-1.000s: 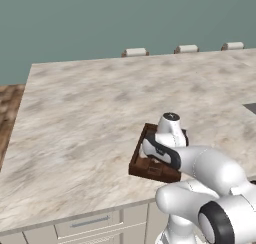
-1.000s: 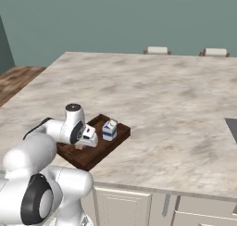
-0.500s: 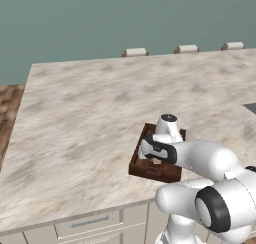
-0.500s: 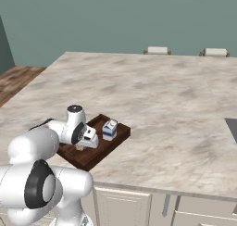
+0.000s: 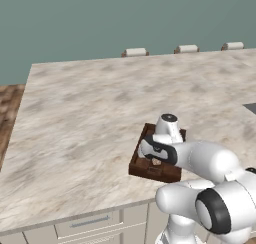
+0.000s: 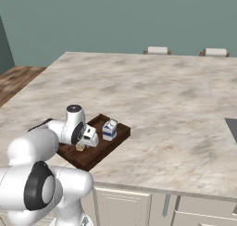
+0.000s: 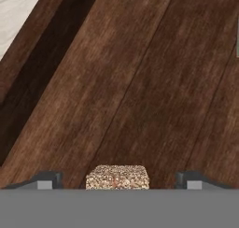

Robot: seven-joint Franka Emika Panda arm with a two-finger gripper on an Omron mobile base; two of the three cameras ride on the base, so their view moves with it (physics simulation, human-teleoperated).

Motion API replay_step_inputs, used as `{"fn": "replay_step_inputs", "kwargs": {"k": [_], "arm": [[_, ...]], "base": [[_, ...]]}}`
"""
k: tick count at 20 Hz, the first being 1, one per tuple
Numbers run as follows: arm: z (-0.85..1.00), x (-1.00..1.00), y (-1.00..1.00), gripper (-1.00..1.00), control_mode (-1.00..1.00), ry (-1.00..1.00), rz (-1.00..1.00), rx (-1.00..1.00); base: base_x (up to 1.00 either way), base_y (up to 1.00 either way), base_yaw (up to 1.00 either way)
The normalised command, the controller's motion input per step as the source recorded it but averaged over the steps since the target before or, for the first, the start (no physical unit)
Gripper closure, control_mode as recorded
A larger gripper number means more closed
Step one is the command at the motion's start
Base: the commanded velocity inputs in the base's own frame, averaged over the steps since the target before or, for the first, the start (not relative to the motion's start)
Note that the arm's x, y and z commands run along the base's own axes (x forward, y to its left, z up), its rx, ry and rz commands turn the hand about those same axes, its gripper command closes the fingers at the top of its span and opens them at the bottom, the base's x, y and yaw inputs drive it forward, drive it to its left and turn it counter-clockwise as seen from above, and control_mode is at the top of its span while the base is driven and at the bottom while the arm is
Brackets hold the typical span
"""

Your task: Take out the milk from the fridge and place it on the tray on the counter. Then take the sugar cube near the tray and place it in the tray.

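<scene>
The dark-brown tray (image 5: 136,164) (image 6: 102,156) lies near the front edge of the marbled counter (image 5: 75,113) (image 6: 162,95). The milk (image 6: 109,129) stands upright at the tray's far end. The sugar cube (image 7: 117,176) (image 6: 80,147) (image 5: 156,162) rests on the tray's wooden floor (image 7: 140,82). My gripper (image 7: 119,180) (image 6: 83,143) (image 5: 156,158) hovers low over it and is open, one fingertip on either side of the cube with a clear gap to each. The fridge is out of view.
Three pale chair backs (image 5: 135,52) line the counter's far edge. A dark inset (image 6: 232,128) sits at the right edge of the counter. Cream drawers (image 5: 85,223) run below the front edge, and wooden floor (image 6: 18,79) lies to the left.
The jaws have gone from shut to open, and the sugar cube now lies loose on the tray floor. The arm has barely shifted.
</scene>
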Motion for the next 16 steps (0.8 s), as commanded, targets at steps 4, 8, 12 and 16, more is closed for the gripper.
{"fn": "replay_step_inputs", "kwargs": {"k": [4, 8, 12, 16], "arm": [[0.63, -0.42, 0.0, -1.0, -1.0, -0.12, 0.0, 0.02], [1.0, -0.56, 0.01, -1.0, -1.0, -0.13, -0.01, 0.02], [1.0, -0.7, -0.05, -1.0, -1.0, -0.09, -0.05, 0.02], [1.0, -0.92, -0.13, -1.0, -1.0, -0.03, -0.12, 0.0]], "base": [[0.0, 0.0, 0.0], [0.0, 0.0, 0.0], [0.0, 0.0, 0.0], [0.0, 0.0, 0.0]]}}
